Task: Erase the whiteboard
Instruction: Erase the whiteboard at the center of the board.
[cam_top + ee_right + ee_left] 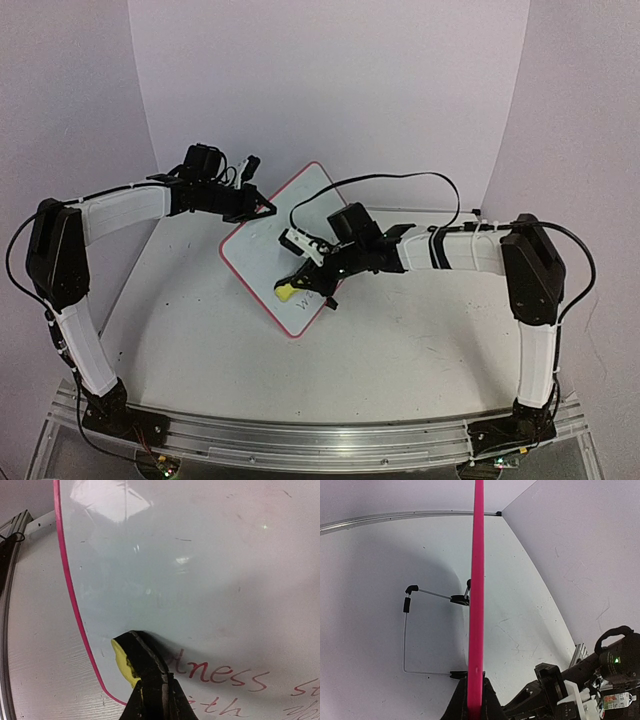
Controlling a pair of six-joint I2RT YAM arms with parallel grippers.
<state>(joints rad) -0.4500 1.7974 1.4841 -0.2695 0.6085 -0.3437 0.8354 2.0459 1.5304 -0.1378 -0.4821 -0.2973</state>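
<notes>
**Two-arm cell, overhead and wrist views.** Nearest the viewer, an aluminium rail (pixel 300 440) carries both arm bases at the front edge of the white tabletop (pixel 420 350).

Beyond it, near the middle of the tabletop, the whiteboard (pixel 268 252) stands tilted. One rounded corner is lowest and nearest the bases, and the writing face shows to the overhead camera.

The right tool (pixel 297 284) reaches in from the right and is closed narrowly on a small yellow-and-black eraser block (pixel 286 292). The block lies against the lower part of the writing face, close to the board's near-left edge.

In the right wrist view the right tool (pixel 150 692) holds the eraser block (pixel 121 660) touching the board. The block sits just inside the pink frame (pixel 70 595) and just left of the red handwriting (pixel 215 672) that runs along the bottom of that view. The face above the block shows only faint smudges.

Farther back, the left tool (pixel 257 208) is clamped on the board's far-left edge. The left wrist view shows the board edge-on, with the left tool (pixel 475 705) pinched shut on the pink frame (pixel 478 580). A wire stand (pixel 405 640) with black end fittings projects from the board's back over the tabletop.

Plain pale walls (pixel 330 90) close the scene behind.
</notes>
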